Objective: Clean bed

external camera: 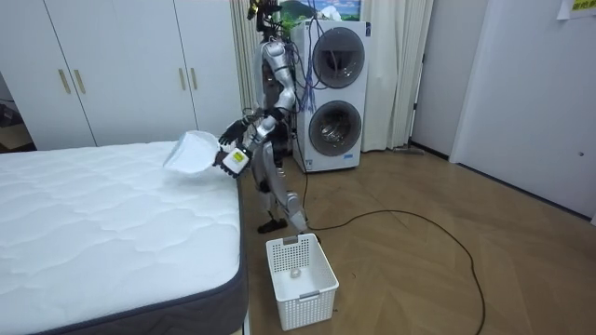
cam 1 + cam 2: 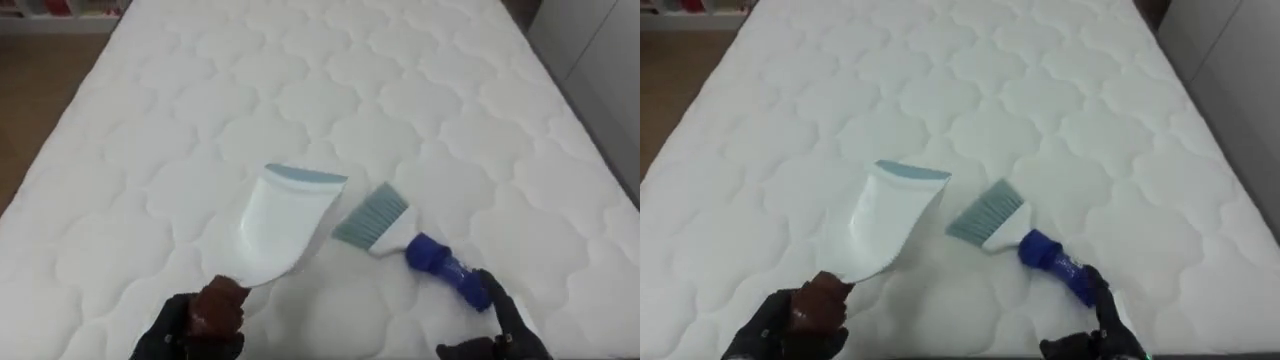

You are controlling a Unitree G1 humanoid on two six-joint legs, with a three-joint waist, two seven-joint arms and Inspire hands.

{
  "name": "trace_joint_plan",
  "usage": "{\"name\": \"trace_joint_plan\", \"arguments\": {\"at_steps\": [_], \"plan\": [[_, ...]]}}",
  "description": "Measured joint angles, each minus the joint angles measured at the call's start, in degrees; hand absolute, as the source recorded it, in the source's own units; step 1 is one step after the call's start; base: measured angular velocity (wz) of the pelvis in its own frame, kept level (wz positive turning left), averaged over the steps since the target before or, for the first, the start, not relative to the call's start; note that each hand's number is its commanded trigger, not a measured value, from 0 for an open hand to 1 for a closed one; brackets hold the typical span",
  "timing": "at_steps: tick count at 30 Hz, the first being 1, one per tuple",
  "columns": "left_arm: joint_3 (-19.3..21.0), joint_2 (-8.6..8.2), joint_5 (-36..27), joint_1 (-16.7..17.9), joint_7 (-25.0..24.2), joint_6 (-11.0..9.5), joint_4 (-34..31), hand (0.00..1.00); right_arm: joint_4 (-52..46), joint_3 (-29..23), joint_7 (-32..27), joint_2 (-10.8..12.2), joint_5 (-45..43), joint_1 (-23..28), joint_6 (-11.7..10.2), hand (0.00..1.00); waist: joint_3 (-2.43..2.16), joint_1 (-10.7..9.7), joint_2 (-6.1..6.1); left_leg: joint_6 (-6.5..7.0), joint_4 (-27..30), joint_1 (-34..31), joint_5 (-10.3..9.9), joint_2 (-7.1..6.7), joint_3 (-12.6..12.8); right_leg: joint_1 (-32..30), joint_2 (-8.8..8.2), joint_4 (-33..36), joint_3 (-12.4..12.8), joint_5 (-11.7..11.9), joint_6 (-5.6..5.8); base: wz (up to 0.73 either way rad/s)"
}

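Where the robot stands: at the edge of the bed (image 1: 102,214), bent forward over it, both arms held out above the mattress; two stacked front-loading machines (image 1: 333,93) are behind it.
Bed: one, a white quilted mattress on a dark base.
Hands: two, both at the bottom edge of the eye views, both in dark gloves.
Left hand (image 2: 190,325): fingers curled round the brown handle of the dustpan.
Right hand (image 2: 500,322): fingers open at the end of the brush's blue handle.
Dustpan (image 2: 280,225): one, white with a grey-blue strip along its far lip; in the room view it is held tilted above the mattress near the bed's edge.
Dustpan contents: cannot tell.
Brush (image 2: 385,225): one, a white head with grey-blue bristles and a blue handle; the bristles point away from the robot, just beside the dustpan's right side, near its lip. Whether they touch the mattress I cannot tell.
Basket (image 1: 307,309): one, white and slatted, on the wooden floor (image 1: 438,279) just beside the bed's corner and near the robot's feet.
Basket contents: one small pale thing on the bottom, too small to name.
Wardrobe (image 1: 121,70): one run of white doors along the wall behind the bed.
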Motion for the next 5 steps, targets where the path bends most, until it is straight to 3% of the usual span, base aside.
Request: {"name": "trace_joint_plan", "arguments": {"at_steps": [5], "plan": [[1.5, -1.0, -1.1, 0.3, 0.5, 1.4, 11.6, 0.0, 8.2, -0.8, 3.5, 1.5, 0.3, -0.4, 3.5, 0.0, -0.04, 0.6, -0.61, 0.0, -1.8, 0.7, 0.0, 0.76, 0.8, 1.0, 0.47, -2.6, -1.1, 1.4, 0.01, 0.03]]}}
